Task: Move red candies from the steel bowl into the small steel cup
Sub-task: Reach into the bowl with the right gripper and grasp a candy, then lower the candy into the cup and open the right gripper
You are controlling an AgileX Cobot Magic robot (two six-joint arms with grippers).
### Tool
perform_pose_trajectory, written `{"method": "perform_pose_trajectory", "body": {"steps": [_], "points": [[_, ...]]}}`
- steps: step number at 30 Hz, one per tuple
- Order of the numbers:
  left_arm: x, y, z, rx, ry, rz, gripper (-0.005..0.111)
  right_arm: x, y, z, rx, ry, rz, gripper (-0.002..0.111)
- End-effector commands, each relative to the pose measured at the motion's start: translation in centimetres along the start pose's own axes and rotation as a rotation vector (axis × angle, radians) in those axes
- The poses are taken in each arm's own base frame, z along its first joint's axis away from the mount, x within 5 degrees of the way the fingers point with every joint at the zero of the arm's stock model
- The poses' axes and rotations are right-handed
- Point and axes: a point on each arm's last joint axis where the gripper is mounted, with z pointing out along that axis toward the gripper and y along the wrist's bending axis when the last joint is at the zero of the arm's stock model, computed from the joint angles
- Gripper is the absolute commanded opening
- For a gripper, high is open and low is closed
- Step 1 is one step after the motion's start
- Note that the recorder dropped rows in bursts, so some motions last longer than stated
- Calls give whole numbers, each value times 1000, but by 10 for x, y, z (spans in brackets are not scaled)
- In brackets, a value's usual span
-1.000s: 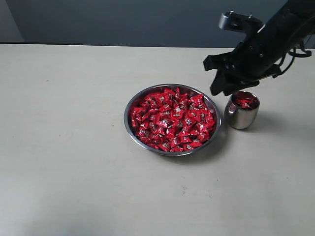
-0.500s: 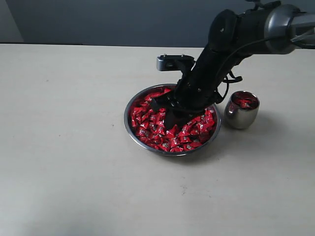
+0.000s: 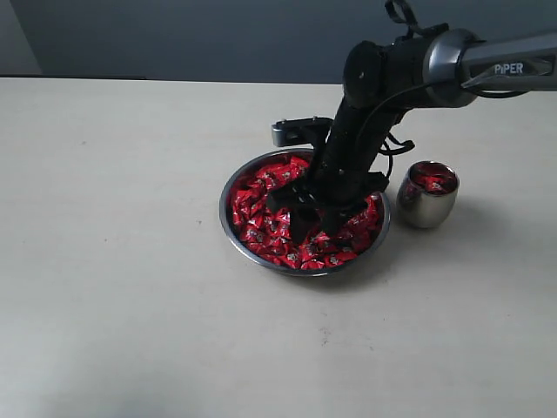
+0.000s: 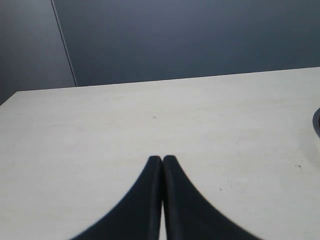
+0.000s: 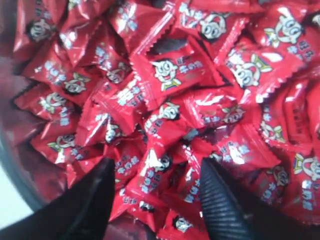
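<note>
Writing first, exterior view: white "PIPER" on the grey arm (image 3: 511, 68), and nothing else is readable there. One steel bowl (image 3: 228, 218) sits mid-table. One small steel cup (image 3: 425, 207) stands upright just beside it at its 3 o'clock, not touching. Red candies (image 3: 257, 222) fill the bowl, dozens, too many to count. A few more red ones show in the cup mouth, number can't tell. One arm is in view, reaching in from 2 o'clock. The right tool (image 3: 312, 225) is down at the bowl's middle, on the pile. The table (image 3: 130, 287) is pale beige.

Left wrist view: the left tool (image 4: 162, 167) is clenched, its two dark fingers touching along their length, over bare table. No writing here.

Right wrist view: the right tool (image 5: 157, 195) is released, its two black fingers (image 5: 100, 200) spread wide with their tips at the candy pile. Several candies lie loose in the gap between them. Every wrapper carries a cartoon face plus small white lettering, too small and blurred to read. Around thirty wrappers are in frame, exact count can't tell. A strip of the bowl's wall shows beside the pile.
</note>
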Motion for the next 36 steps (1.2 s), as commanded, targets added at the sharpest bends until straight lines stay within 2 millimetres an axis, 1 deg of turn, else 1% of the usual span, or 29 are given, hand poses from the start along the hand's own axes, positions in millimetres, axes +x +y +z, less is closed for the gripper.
{"method": "perform_pose_trajectory", "body": {"steps": [1, 7, 9, 11, 16, 17, 19, 20, 21, 22, 23, 24, 25, 28, 29, 31, 32, 33, 36], "points": [[-4, 0, -1, -3, -20, 0, 0, -4, -2, 3, 13, -16, 12, 54], [-4, 0, -1, -3, -20, 0, 0, -15, -2, 10, -13, -58, 57, 54], [-4, 0, -1, -3, -20, 0, 0, -15, -4, 15, -11, -58, 61, 48], [-4, 0, -1, -3, -20, 0, 0, -15, -4, 17, -7, -53, 59, 36], [-3, 0, -1, -3, -17, 0, 0, -14, -4, 14, -7, -41, 56, -1], [-3, 0, -1, -3, -17, 0, 0, -13, -4, 11, -7, -41, 57, 0], [-3, 0, -1, -3, -17, 0, 0, -10, -1, 2, -7, -21, 44, 0], [-3, 0, -1, -3, -17, 0, 0, -7, 1, -8, 0, -9, 27, 0], [-3, 0, -1, -3, -17, 0, 0, -5, 2, -14, 7, -2, 16, 0], [-3, 0, -1, -3, -17, 0, 0, -2, 5, -27, 23, -7, -5, 0], [-3, 0, -1, -3, -17, 0, 0, -1, 6, -34, 33, -13, -17, 0], [-3, 0, -1, -3, -17, 0, 0, 1, 8, -47, 46, -33, -34, 0], [-3, 0, -1, -3, -17, 0, 0, 3, 10, -56, 56, -48, -45, 0], [-3, 0, -1, -3, -17, 0, 0, 6, 15, -77, 62, -100, -60, 0], [-3, 0, -1, -3, -17, 0, 0, 7, 13, -84, 56, -116, -49, 0], [-3, 0, -1, -3, -17, 0, 0, 10, 0, -101, 59, -147, -1, 0], [-3, 0, -1, -3, -17, 0, 0, 12, -10, -109, 62, -159, 25, 0], [-3, 0, -1, -3, -17, 0, 0, 16, -24, -119, 68, -166, 65, 0], [-3, 0, -1, -3, -17, 0, 0, 24, -50, -138, 78, -191, 138, 0]]}}
